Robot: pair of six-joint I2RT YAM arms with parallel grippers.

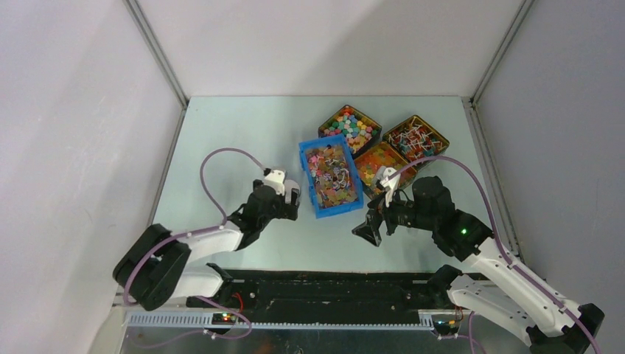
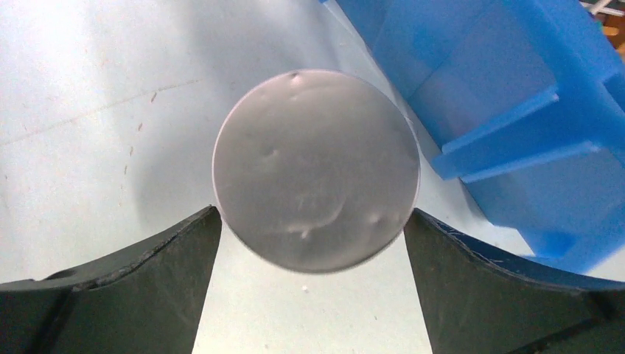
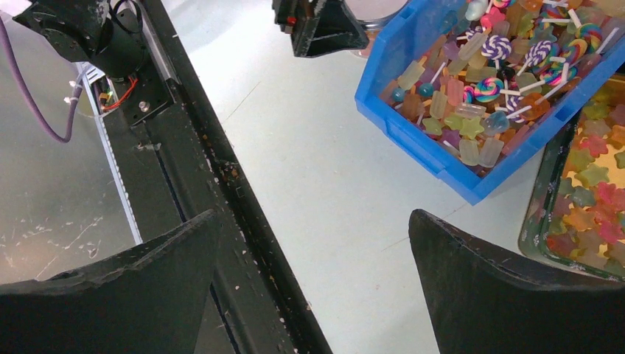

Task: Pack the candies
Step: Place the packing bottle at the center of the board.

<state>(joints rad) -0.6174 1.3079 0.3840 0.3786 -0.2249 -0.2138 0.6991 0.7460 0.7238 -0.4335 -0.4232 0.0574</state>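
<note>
The candies (image 1: 332,177), small mixed pieces in orange, pink and white, fill a blue bin (image 1: 307,181) at mid-table; the right wrist view shows them (image 3: 449,103) among striped lollipops. My left gripper (image 1: 289,198) is just left of the bin. Its jaws (image 2: 313,214) are spread wide, with the fingertips at either side of a round silver lid (image 2: 317,162). I cannot tell whether they touch the lid. From the right wrist view that lid (image 3: 379,9) sits behind the left fingers (image 3: 324,29). My right gripper (image 1: 371,225) (image 3: 313,221) is open and holds nothing, raised above the table beside the bin.
Three tins stand behind and right of the bin: multicoloured sweets (image 1: 350,127), lollipops (image 1: 415,139), and orange-red star gummies (image 1: 379,158) (image 3: 589,199). The black base rail (image 3: 221,192) runs along the table's front edge. Walls enclose the table.
</note>
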